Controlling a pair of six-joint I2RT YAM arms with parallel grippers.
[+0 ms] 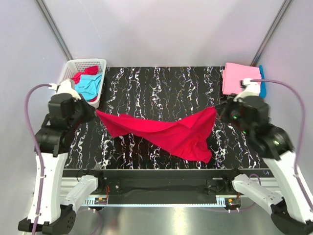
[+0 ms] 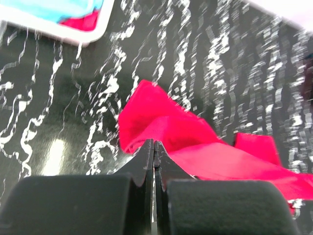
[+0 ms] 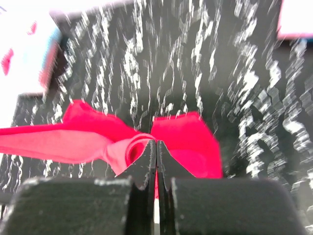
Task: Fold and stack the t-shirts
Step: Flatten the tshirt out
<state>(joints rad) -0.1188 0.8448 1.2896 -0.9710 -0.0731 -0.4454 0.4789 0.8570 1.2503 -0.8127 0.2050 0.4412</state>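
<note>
A crimson red cloth (image 1: 166,132) hangs stretched across the middle of the black marbled table (image 1: 161,83), sagging at its lower right. My left gripper (image 1: 94,113) pinches its left corner, and in the left wrist view the gripper (image 2: 154,143) is shut with the red cloth (image 2: 166,122) bunched at its tips. My right gripper (image 1: 217,110) holds the right corner. The right wrist view shows that gripper (image 3: 156,143) shut with red cloth (image 3: 188,139) between the jaws. A folded pink t-shirt (image 1: 238,78) lies at the back right on a turquoise blue one (image 1: 262,82).
A white lattice basket (image 1: 73,63) stands at the back left, behind my left arm, with a turquoise shirt (image 1: 90,85) and a red one (image 1: 83,74) in it. Its rim (image 2: 73,34) shows in the left wrist view. Metal frame posts rise at both back corners.
</note>
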